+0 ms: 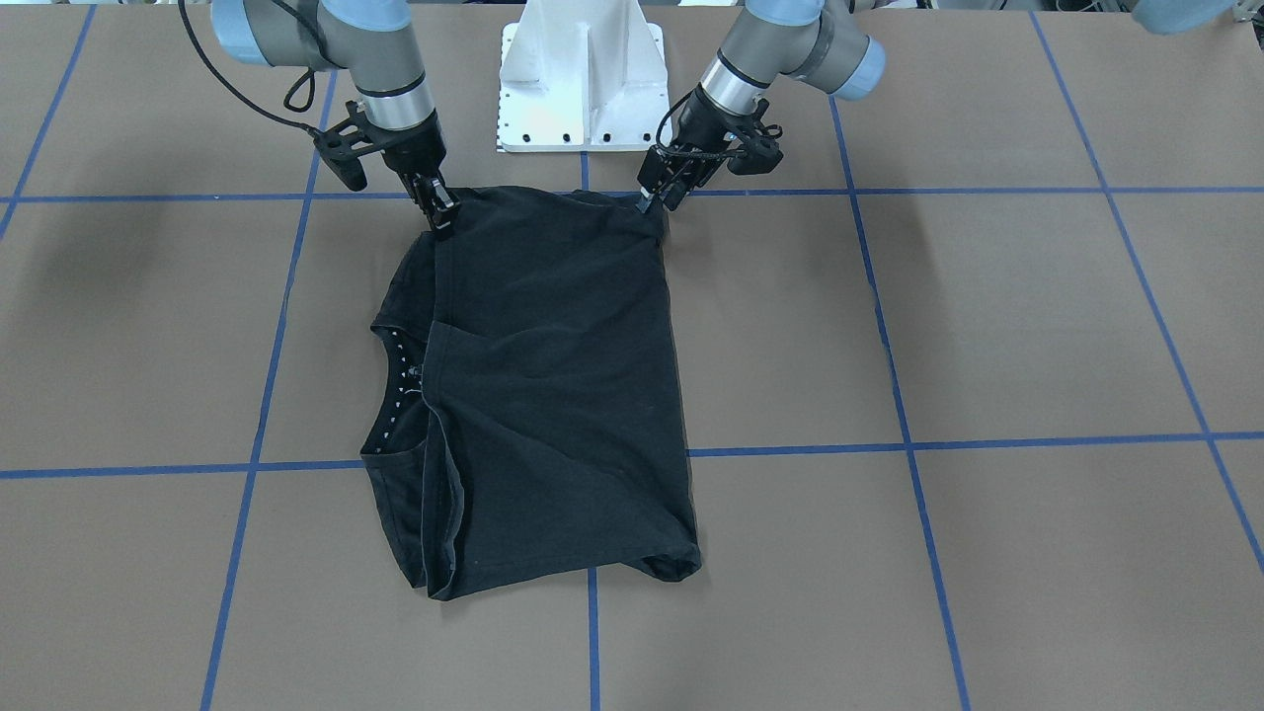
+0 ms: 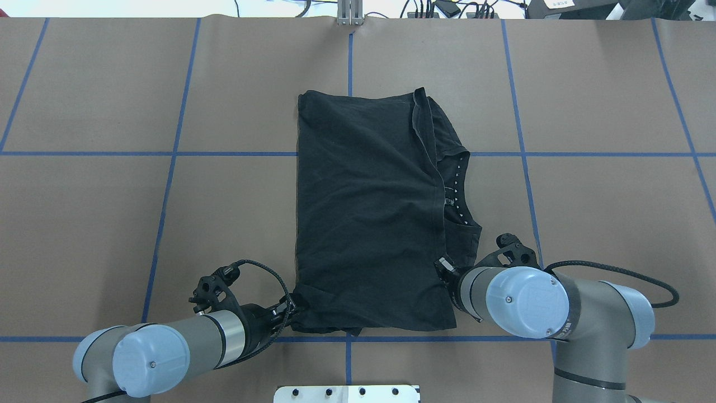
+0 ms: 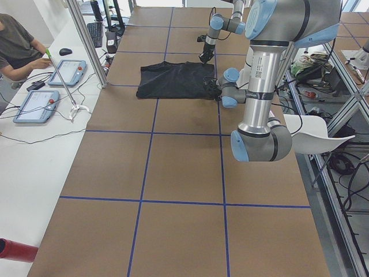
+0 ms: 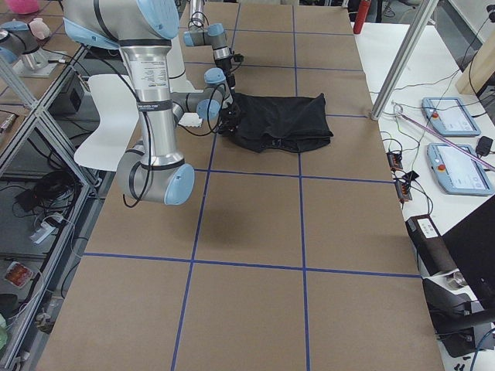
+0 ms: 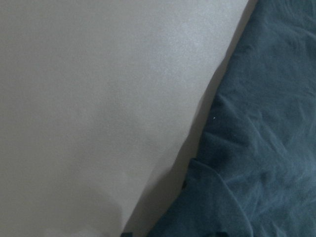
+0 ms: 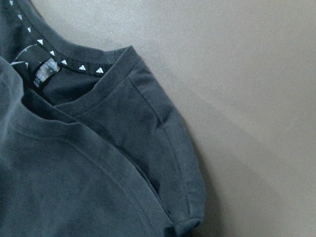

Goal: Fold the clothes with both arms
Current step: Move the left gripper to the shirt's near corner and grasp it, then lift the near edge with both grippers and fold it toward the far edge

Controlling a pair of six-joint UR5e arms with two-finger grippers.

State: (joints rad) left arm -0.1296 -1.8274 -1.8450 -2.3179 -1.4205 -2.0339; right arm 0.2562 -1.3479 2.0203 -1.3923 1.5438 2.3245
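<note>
Roughly folded, the black T-shirt shows its dotted neckband; the right jaws pinch one corner, the left are closing on another.

Brown table, blue tape grid, white side bench

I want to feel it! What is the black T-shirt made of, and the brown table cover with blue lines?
The black short-sleeved T-shirt looks like soft, matte knit cloth, probably cotton: it wrinkles and has stitched hems. The flat brown table cover looks like matte paper or card; I can't tell which. Its blue lines look like stuck-on tape.
</note>
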